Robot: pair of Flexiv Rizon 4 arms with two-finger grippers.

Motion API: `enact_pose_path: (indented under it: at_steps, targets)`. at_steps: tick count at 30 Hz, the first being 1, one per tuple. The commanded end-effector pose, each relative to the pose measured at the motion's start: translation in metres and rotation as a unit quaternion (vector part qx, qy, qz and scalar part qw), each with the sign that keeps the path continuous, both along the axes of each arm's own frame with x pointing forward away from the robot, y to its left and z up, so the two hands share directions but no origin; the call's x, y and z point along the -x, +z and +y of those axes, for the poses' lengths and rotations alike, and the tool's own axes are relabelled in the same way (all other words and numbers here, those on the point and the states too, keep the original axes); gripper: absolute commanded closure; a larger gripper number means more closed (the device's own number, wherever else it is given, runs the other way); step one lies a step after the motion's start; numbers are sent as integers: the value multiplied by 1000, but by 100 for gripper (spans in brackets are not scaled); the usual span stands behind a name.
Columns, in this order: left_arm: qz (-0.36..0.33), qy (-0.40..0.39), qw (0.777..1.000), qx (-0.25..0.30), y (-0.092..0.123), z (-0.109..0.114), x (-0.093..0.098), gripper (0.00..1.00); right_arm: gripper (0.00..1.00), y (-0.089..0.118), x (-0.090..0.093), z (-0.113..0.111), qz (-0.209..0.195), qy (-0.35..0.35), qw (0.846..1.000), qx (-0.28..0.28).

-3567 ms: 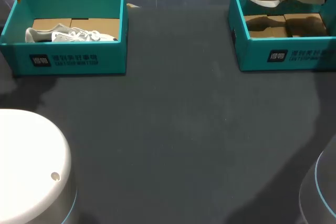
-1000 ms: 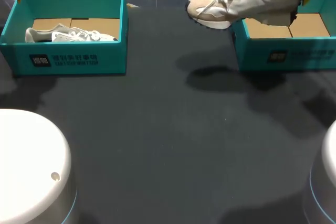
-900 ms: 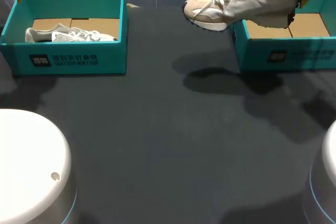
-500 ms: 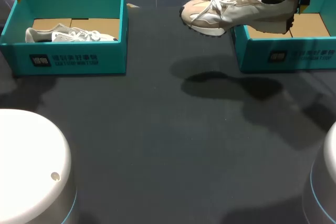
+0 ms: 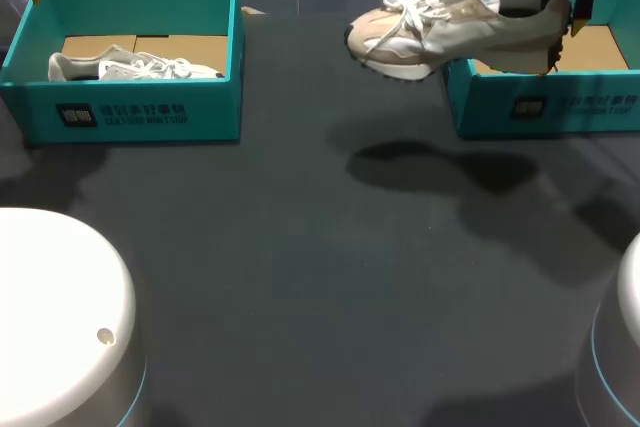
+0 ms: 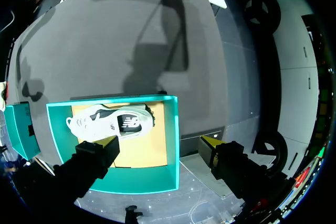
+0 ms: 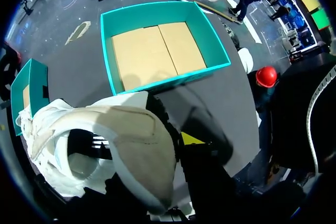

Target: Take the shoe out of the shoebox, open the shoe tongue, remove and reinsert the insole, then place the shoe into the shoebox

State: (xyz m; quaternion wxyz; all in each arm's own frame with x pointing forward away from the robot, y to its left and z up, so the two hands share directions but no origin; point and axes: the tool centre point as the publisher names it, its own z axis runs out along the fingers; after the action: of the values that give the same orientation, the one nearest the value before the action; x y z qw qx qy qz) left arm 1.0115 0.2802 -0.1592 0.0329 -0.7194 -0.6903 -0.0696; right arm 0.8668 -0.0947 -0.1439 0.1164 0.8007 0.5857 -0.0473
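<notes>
Holding the shoe point(image 5: 455, 27) by its heel, my right gripper point(image 5: 562, 19) is clamped on the back collar, so the whole thing hangs from one end. It's up in the air with the toe pointing left, mostly past the left wall of the right shoebox point(image 5: 545, 107) and over bare table point(image 5: 300, 277). My left gripper point(image 6: 160, 145) is spread wide with nothing in it, hovering over the far left corner of the left shoebox point(image 5: 150, 112), where a white shoe point(image 5: 130, 67) lies. My take on doing this bit well: bring it down slow and level so the sole lands flat, not toe first. I'd park it nearer the middle so both arms can reach the tongue, and watch those loose laces.
</notes>
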Motion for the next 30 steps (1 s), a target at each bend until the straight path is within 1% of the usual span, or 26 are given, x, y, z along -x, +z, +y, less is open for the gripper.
enact_pose_path:
  at_steps: [1, 8, 11, 14, 16, 29, 30]
  targets:
    - [0, -1, 1000, 0, 1, 1, 0, 0, 100, -11, 13, 9, 0, 2, 1000, 0]
    - [0, -1, 1000, 0, 1, 1, 0, 0, 100, -16, 50, 28, -2, -2, 1000, 5]
    - [0, -1, 1000, 0, 1, 1, 0, 0, 100, -22, 63, 35, 2, -3, 1000, 6]
    - [0, -1, 1000, 0, 1, 1, 0, 0, 100, -33, 73, 42, 10, 5, 1000, -11]
    - [0, -1, 1000, 0, 1, 1, 0, 0, 100, -42, 74, 44, 28, 11, 999, -27]
    - [0, -1, 1000, 0, 1, 1, 0, 0, 100, -42, 74, 44, 28, 11, 999, -27]
    - [0, -1, 1000, 0, 1, 1, 0, 0, 100, -45, 77, 52, 25, 27, 999, -26]
